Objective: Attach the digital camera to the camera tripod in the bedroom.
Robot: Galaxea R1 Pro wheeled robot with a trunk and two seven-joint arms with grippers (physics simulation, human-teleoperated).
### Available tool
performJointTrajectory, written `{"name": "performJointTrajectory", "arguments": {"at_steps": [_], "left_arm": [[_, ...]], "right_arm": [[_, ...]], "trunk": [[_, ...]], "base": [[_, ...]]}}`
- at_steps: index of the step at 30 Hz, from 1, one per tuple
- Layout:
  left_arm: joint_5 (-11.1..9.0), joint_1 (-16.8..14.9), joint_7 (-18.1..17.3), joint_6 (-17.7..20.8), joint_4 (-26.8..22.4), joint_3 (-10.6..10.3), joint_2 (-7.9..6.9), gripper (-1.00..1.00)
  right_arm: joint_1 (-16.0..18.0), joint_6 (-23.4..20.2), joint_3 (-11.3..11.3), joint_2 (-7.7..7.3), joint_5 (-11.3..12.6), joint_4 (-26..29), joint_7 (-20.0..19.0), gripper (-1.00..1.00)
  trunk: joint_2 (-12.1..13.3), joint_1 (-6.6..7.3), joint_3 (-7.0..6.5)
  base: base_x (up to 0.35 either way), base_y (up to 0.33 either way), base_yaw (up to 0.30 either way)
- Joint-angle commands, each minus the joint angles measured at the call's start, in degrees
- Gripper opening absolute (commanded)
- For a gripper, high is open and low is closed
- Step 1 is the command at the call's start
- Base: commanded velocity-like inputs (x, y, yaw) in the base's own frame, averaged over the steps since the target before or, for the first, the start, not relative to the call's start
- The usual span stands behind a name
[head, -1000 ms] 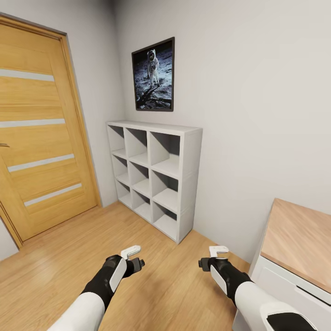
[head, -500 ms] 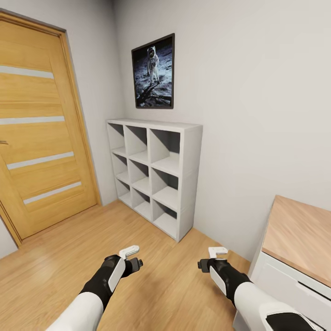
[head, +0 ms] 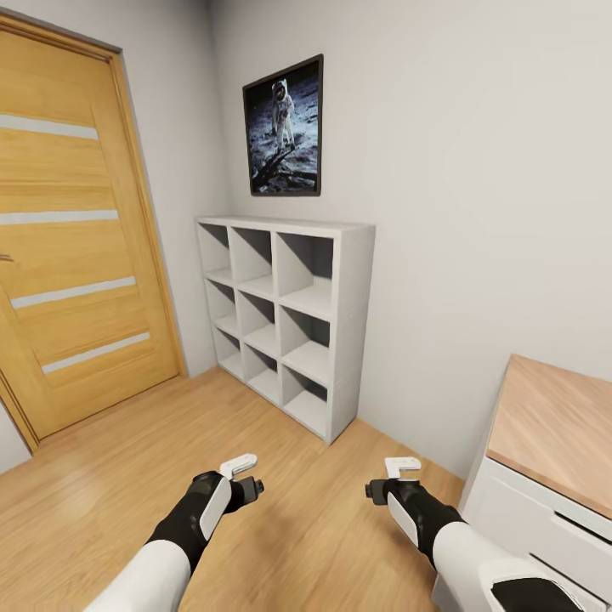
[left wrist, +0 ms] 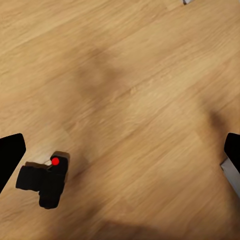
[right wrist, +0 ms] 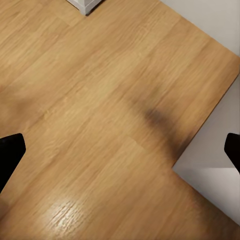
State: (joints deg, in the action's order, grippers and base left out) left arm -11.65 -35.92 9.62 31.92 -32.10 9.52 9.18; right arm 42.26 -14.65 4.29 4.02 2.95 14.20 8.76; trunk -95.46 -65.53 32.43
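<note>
Left wrist view looks down between the left gripper's (left wrist: 120, 160) jaws, which stand wide apart with nothing between them, their dark tips at the two edges of the picture. Below them, on the light wood plank floor (left wrist: 130, 75), lies the small matte black boxy digital camera (left wrist: 44, 182) with a red button on its top. It sits just beside one jaw tip, off to one side of the gap and not centred in it, and its long axis runs roughly across the jaws' line, slightly tilted. The jaws hang above it without touching.

The right gripper (right wrist: 120, 155) is likewise spread wide and empty over bare floor, with the corner of a white cabinet (right wrist: 210, 165) under one tip. No camera lies beneath it, so the left arm is judged the nearer one for the pick, and it would need to shift sideways until the camera sits between the jaws.

From the head, both grippers, left (head: 242, 476) and right (head: 393, 478), are held low over the floor. Beyond stand a white nine-cell cube shelf (head: 344, 331), a framed astronaut picture (head: 284, 127), a wooden door with pale stripes (head: 68, 246) and a wood-topped white dresser (head: 552, 425).
</note>
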Motion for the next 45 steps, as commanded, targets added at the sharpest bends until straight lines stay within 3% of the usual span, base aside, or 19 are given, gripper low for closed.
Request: {"name": "performJointTrajectory", "arguments": {"at_steps": [1,10,11,28,36,45], "left_arm": [[-0.6,0.0,0.4,0.3,-0.1,0.1,0.05,1.0],[-0.7,0.0,0.4,0.4,0.2,0.1,0.05,1.0],[-0.6,0.0,0.4,0.3,0.1,0.6,-0.33,1.0],[-0.6,0.0,0.5,0.3,0.2,0.7,-0.92,1.0],[-0.4,0.0,1.5,0.2,0.8,0.7,-2.46,1.0],[-0.1,0.0,2.1,-1.9,1.2,0.4,-2.81,1.0]], "right_arm": [[0.0,-0.4,0.5,-0.01,0.3,0.1,0.3,1.0],[0.0,-3.2,0.4,0.05,0.2,0.1,0.4,1.0],[0.0,-3.6,0.4,0.78,0.1,0.1,0.4,1.0],[0.0,-3.5,0.4,0.7,0.1,0.1,0.4,1.0],[0.0,-2.3,0.3,0.76,0.5,0.1,0.1,1.0],[0.0,1.5,0.3,1.23,0.7,-3.0,-4.6,1.0]], "trunk": [[-0.4,-0.22,0.25],[-4.1,-2.2,1.86],[-4.5,-2.42,2.04],[-11.3,-6.15,5.09],[-14.5,-7.91,6.53],[-18.1,-9.89,8.15]], "base": [[0.0,0.0,0.0],[0.0,0.0,0.0],[0.0,0.0,0.0],[0.0,0.0,0.0],[0.0,0.0,0.0],[0.0,0.0,0.0]]}}
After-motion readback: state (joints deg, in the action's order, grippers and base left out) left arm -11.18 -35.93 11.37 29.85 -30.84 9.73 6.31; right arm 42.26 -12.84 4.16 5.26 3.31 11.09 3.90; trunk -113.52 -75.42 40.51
